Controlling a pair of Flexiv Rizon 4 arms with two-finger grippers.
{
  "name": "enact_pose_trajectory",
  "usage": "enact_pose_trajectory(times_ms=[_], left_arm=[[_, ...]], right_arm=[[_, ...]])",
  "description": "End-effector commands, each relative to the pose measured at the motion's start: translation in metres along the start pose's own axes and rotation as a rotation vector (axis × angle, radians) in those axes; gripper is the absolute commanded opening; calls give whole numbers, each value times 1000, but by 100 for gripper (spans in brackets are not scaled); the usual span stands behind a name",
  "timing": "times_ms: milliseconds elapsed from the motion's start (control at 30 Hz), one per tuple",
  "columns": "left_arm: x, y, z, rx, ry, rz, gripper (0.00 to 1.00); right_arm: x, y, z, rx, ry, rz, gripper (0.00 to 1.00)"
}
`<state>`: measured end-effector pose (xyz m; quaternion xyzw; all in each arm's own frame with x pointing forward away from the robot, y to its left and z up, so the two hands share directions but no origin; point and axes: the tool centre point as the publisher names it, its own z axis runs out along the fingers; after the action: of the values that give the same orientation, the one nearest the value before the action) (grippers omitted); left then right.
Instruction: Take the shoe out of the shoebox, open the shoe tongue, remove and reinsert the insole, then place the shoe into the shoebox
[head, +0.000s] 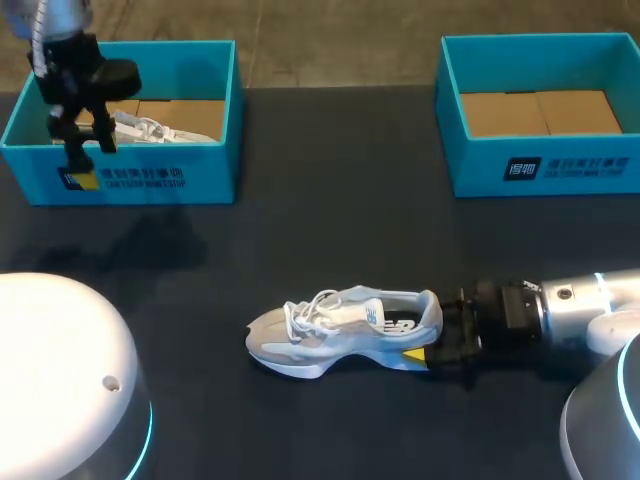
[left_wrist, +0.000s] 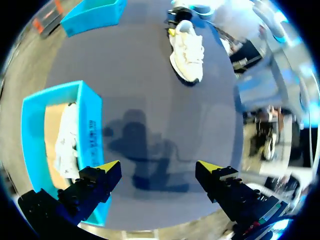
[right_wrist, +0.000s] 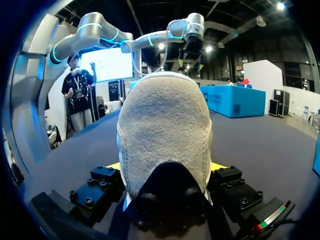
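A grey and white shoe (head: 335, 328) lies on its sole on the dark table, toe to the left. My right gripper (head: 432, 348) is shut on its heel from the right. In the right wrist view the heel (right_wrist: 165, 125) fills the space between the two fingers, whose yellow tips show on either side. My left gripper (head: 85, 160) hangs open above the front wall of the left shoebox (head: 200, 170), holding nothing. In the left wrist view its fingers (left_wrist: 107, 170) stand wide apart over the table beside that shoebox (left_wrist: 90, 130). The shoe (left_wrist: 187, 47) lies far ahead.
A second white shoe (head: 150, 128) lies inside the left shoebox, also seen from the left wrist (left_wrist: 67, 145). Another blue shoebox (head: 540, 165) stands at the back right with only cardboard inside. White robot bases (head: 60, 380) sit at the near corners.
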<state>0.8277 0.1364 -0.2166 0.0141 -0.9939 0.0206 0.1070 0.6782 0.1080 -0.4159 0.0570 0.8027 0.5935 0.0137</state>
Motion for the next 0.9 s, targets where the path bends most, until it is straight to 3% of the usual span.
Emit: enact_pose_trajectory(times_ms=[33, 67, 533, 667, 767, 900], left_arm=[[18, -3, 7, 100, 155, -568, 100], [23, -4, 8, 101, 91, -626, 100], [23, -4, 8, 101, 91, -626, 100], [51, -36, 30, 22, 95, -867, 100], [75, -55, 47, -21, 8, -1025, 100], [105, -65, 56, 47, -108, -1148, 100]], right_arm=[[0, 0, 2, 3, -2, 1, 0], [0, 0, 2, 3, -2, 1, 0], [0, 0, 2, 3, -2, 1, 0], [0, 0, 2, 3, -2, 1, 0], [0, 0, 2, 3, -2, 1, 0], [0, 0, 2, 3, -2, 1, 0]])
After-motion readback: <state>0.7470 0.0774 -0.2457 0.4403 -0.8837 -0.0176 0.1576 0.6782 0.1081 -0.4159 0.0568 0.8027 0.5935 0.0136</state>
